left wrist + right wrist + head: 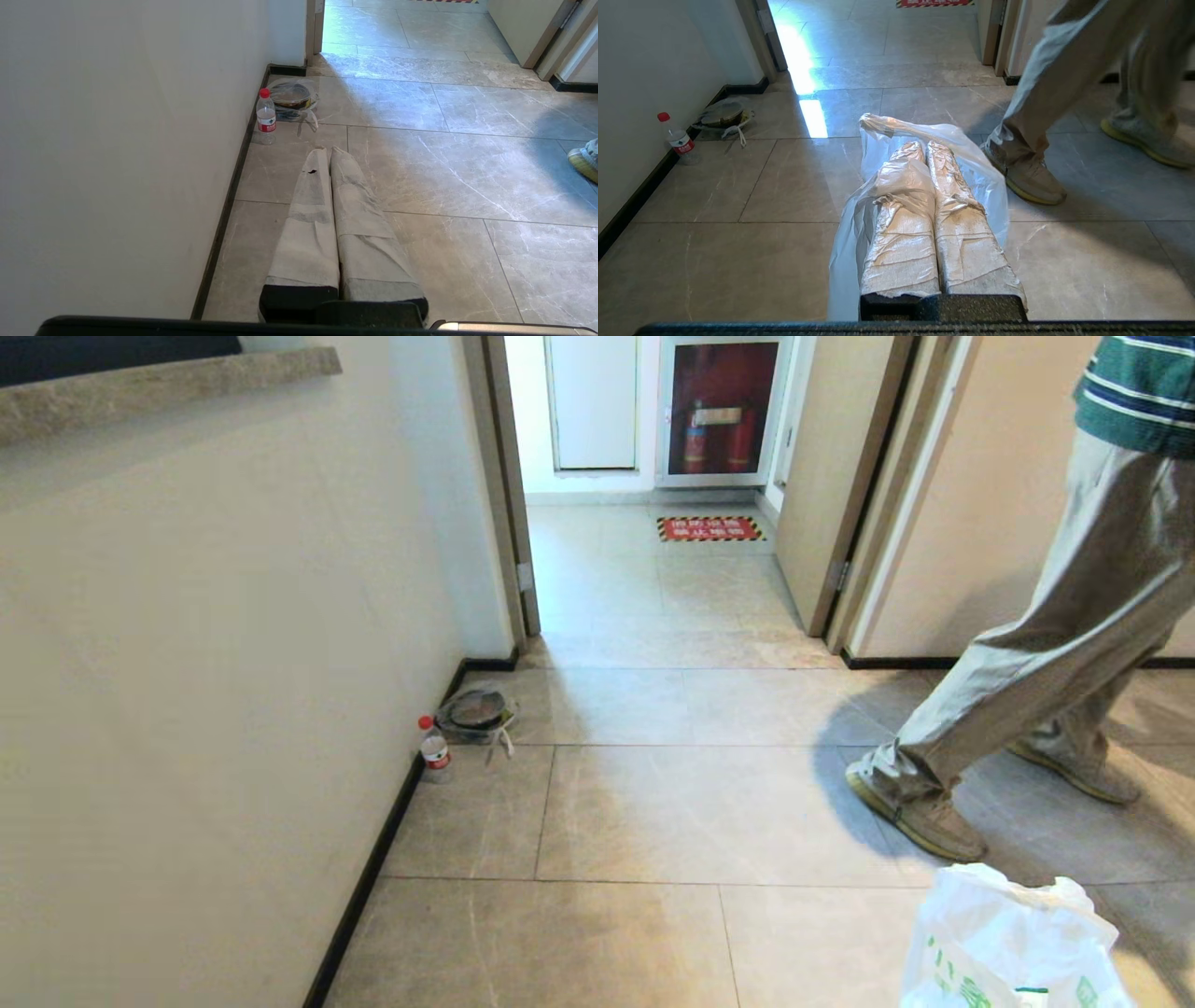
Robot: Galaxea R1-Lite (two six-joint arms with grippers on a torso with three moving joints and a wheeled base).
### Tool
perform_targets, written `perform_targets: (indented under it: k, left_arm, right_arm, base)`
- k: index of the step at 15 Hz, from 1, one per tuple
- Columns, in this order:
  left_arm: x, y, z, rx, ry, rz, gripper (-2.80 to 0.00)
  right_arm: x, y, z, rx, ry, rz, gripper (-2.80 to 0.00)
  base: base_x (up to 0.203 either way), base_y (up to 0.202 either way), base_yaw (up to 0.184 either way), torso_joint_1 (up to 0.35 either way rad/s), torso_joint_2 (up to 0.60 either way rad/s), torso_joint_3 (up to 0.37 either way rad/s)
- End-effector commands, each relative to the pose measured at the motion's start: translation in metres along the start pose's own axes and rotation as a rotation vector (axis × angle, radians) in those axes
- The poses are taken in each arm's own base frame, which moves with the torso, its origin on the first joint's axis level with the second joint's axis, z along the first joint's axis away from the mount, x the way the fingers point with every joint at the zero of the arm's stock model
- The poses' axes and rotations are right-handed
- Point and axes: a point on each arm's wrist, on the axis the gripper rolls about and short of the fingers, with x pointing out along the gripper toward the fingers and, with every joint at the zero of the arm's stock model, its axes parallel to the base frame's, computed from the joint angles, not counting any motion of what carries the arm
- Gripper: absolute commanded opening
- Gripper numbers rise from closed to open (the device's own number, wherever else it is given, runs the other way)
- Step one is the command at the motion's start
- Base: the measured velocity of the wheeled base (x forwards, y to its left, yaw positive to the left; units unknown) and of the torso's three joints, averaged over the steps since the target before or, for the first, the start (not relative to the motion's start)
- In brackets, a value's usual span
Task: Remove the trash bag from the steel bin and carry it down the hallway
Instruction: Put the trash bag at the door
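The trash bag (1008, 943), thin white plastic with green print, hangs at the lower right of the head view above the hallway tiles (653, 784). In the right wrist view the bag's film (985, 177) wraps round and under my right gripper (926, 145), which is shut with plastic drawn over its wrapped fingers (901, 219). My left gripper (328, 150) is shut with nothing in it and points along the floor near the left wall. Neither gripper shows in the head view. The steel bin is out of view.
A person's legs (1046, 644) and shoes (920, 817) stride across on the right, close to the bag. A water bottle (434, 749) and a bagged bowl (476, 711) stand by the left wall's skirting. Ahead are a doorway, the red striped floor sign (709, 528) and the extinguisher cabinet (719, 411).
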Motion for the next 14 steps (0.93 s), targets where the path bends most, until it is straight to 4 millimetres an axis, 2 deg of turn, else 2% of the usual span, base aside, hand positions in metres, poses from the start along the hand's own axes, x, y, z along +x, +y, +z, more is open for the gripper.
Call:
perform_targets:
  k: [1,14]
  left_arm:
    - [0.0,0.0,0.0,0.0,0.0,0.0,-2.8]
    - [0.0,0.0,0.0,0.0,0.0,0.0,-2.8]
  right_arm:
    - [0.0017,0.0,-0.0086,0.0,0.029,0.0,-2.8]
    - [0.0017,0.0,-0.0084,0.0,0.027,0.001,-2.8]
  base:
    - [0.0,0.0,0.0,0.0,0.0,0.0]
    - [0.0,0.0,0.0,0.0,0.0,0.0]
